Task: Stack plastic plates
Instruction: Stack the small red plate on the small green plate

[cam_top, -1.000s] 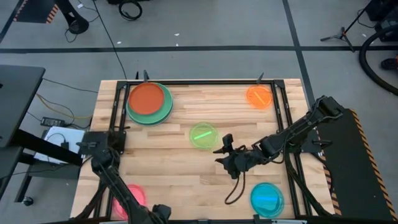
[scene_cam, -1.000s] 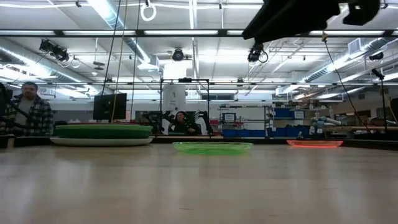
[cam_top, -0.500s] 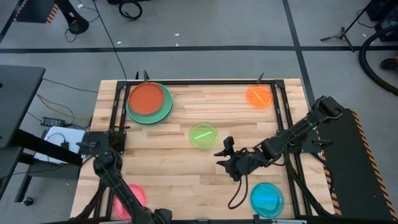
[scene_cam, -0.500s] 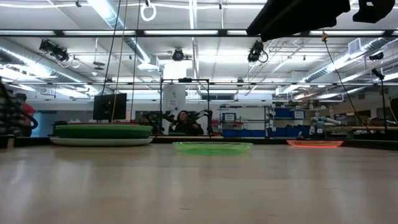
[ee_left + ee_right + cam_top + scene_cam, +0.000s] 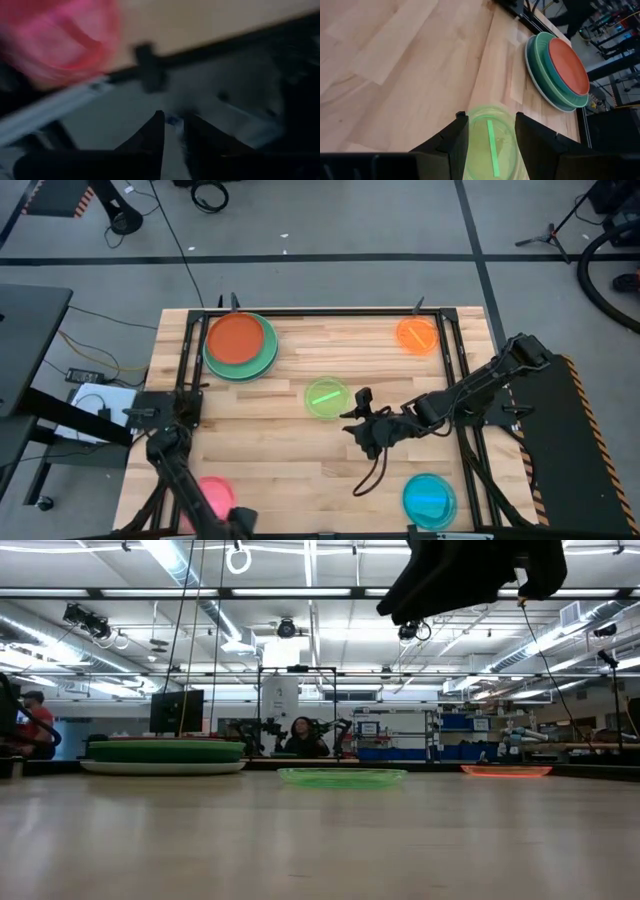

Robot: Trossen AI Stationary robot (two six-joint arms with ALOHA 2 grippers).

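1. The right arm reaches in high from the table's right edge toward the middle, and the right gripper [image 5: 352,416] hangs just right of the small translucent lime plastic plate [image 5: 327,396].
2. In the right wrist view its two dark fingers [image 5: 454,141] stand apart, empty, with the lime plate lying between and just beyond them.
3. The left arm folds down at the near left corner; the left gripper [image 5: 172,131] sits past the table's near edge, its fingertips nearly together with a thin gap and nothing between them.
4. The small translucent pink plastic plate [image 5: 214,495] lies on the wood at the near left, just beside the left arm.
5. At the far left stands a stack of large round plastic plates [image 5: 241,345], a red-orange one on top of green and pale ones.
6. The small translucent orange plate [image 5: 416,334] lies far right, the small cyan one [image 5: 429,499] near right; both are well apart from the grippers.
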